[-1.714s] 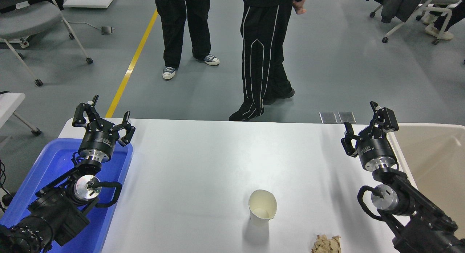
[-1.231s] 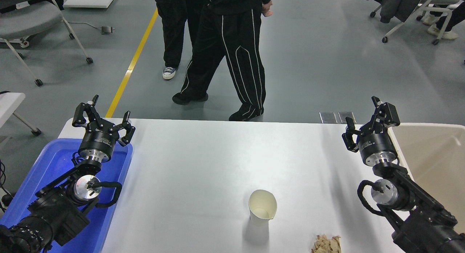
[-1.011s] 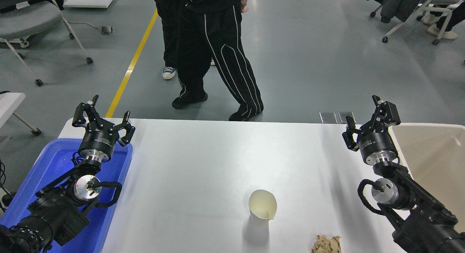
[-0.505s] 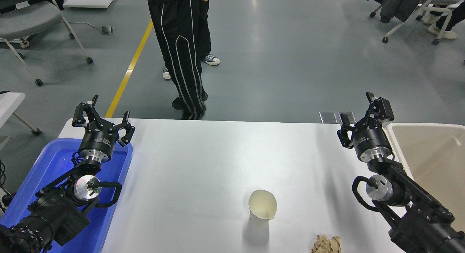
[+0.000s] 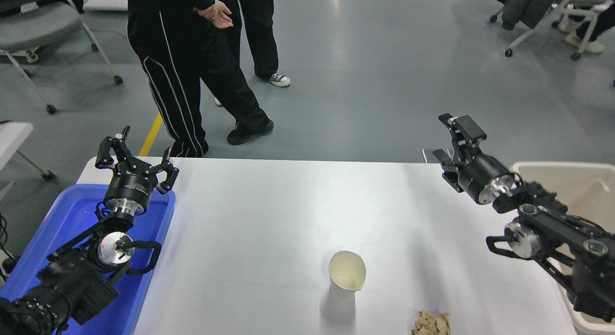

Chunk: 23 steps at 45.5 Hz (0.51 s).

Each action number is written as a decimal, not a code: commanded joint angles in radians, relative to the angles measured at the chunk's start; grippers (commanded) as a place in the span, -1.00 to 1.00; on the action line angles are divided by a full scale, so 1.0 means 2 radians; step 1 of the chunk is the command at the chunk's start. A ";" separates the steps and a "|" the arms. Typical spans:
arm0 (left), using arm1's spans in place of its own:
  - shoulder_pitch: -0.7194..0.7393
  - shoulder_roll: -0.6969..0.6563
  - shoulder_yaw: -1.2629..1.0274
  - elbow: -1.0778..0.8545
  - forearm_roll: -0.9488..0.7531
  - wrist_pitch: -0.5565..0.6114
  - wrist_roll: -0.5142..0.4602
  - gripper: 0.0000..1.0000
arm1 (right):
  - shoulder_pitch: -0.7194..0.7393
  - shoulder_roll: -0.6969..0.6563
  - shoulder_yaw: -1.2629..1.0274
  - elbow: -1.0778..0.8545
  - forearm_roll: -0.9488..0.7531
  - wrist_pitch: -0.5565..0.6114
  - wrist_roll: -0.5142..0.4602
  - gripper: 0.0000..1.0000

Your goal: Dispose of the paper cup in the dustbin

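On the near half of the white desk [image 5: 269, 205], a little right of centre: the small plain white paper cup [image 5: 347, 275], upright, mouth up, its rim pinched to a slight point, untouched and standing free. Just beside it toward the near edge, the crumpled tan paper wad [image 5: 431, 323], apart from the cup. Up at the far right corner, raised above the desk and empty: the black right gripper [image 5: 447, 142], spread wide, pointing up and to the left, away from the cup. From there, the cup lying well apart, down and to the left, toward the robot. Over the blue plastic bin [image 5: 72, 219] at the lower left, parked and likewise splayed with nothing between the fingers: the black left gripper [image 5: 136, 156], farther from the cup than the right one. Behind the right arm, at the right edge, the large beige rectangular plastic dustbin [image 5: 576, 181]. Likely called for next: a swing back and down to the cup, with a grasp across its upright wall, then a carry rightward.
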 commanded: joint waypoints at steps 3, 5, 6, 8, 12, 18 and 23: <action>0.000 0.000 0.001 0.000 0.000 0.000 0.000 1.00 | 0.170 -0.031 -0.218 0.044 -0.068 -0.001 -0.001 0.99; 0.000 0.000 0.000 0.000 0.000 0.000 0.000 1.00 | 0.197 -0.030 -0.252 0.053 -0.073 -0.001 0.000 0.99; 0.000 0.000 0.000 0.000 0.000 0.000 0.000 1.00 | 0.209 -0.029 -0.269 0.057 -0.076 -0.002 0.000 0.99; 0.000 0.000 0.001 0.000 0.000 0.000 0.000 1.00 | 0.235 -0.027 -0.302 0.066 -0.085 -0.001 0.000 0.99; 0.000 0.000 0.000 0.000 0.000 0.000 0.000 1.00 | 0.272 -0.025 -0.362 0.095 -0.116 -0.001 -0.001 0.99; 0.000 0.000 0.000 0.000 0.000 0.001 0.000 1.00 | 0.309 -0.003 -0.413 0.106 -0.199 0.000 -0.001 0.99; 0.000 0.000 0.000 0.000 0.000 0.000 0.000 1.00 | 0.321 0.024 -0.418 0.100 -0.219 -0.001 -0.001 0.99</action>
